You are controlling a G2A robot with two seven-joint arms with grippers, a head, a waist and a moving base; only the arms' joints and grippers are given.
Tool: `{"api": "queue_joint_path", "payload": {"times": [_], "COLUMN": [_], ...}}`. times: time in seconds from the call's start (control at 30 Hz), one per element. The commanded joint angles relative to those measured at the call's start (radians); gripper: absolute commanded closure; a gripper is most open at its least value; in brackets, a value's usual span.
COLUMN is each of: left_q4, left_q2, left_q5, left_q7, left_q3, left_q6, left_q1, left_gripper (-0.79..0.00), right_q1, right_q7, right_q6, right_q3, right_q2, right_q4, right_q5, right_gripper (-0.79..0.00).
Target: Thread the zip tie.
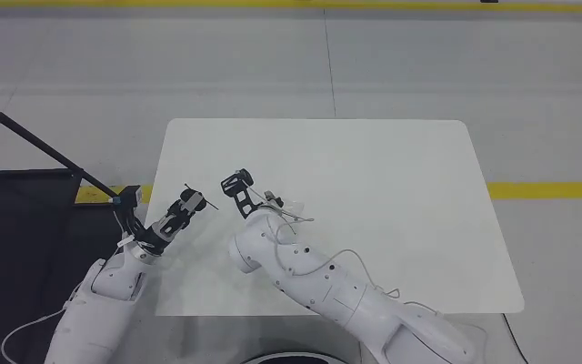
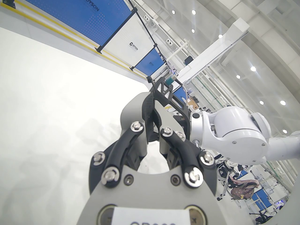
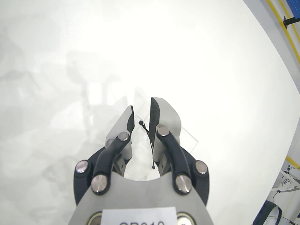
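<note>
Right wrist view: thin black zip tie (image 3: 144, 128) between parted right fingers (image 3: 153, 115); left fingers (image 2: 146, 108) clenched.

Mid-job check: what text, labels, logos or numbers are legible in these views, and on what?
Left wrist label on the left gripper: cut off by the frame edge, unreadable.
Right wrist label on the right gripper: likewise cut off.
Blue panel: a brand logo in white, not quoted here.
White panel: the same logo, smaller.
Table: no print.
</note>
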Motion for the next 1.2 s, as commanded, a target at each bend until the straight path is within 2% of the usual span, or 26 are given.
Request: {"api": "queue_joint_path", "payload": {"times": [0.0,0.43,0.7,0.83,1.0,1.17], "left_q4": [0.000,0.000,0.000,0.000,0.000,0.000], "left_q2": [0.000,0.000,0.000,0.000,0.000,0.000], "left_q5": [0.000,0.000,0.000,0.000,0.000,0.000], "left_q7": [0.000,0.000,0.000,0.000,0.000,0.000], "left_q3": [0.000,0.000,0.000,0.000,0.000,0.000], "left_q6": [0.000,0.000,0.000,0.000,0.000,0.000], "left_q1": [0.000,0.000,0.000,0.000,0.000,0.000], "left_gripper": [0.000,0.000,0.000,0.000,0.000,0.000], "right_q1": [-0.005,-0.051,-0.091,-0.125,-0.177,-0.195], "right_q7": [0.010,0.052,0.054,0.050,0.044,0.065], "right_q6": [0.003,0.020,-0.003,-0.065,-0.199,-0.300], "right_q3": [0.003,0.042,0.103,0.172,0.261,0.311], "right_q2": [-0.006,-0.030,-0.031,-0.014,0.013,0.025], "right_q4": [0.003,-0.030,-0.069,-0.123,-0.197,-0.206], "right_q5": [-0.021,-0.155,-0.207,-0.216,-0.210,-0.212], "right_gripper": [-0.111,-0.080,-0.102,-0.123,-0.135,-0.166]}}
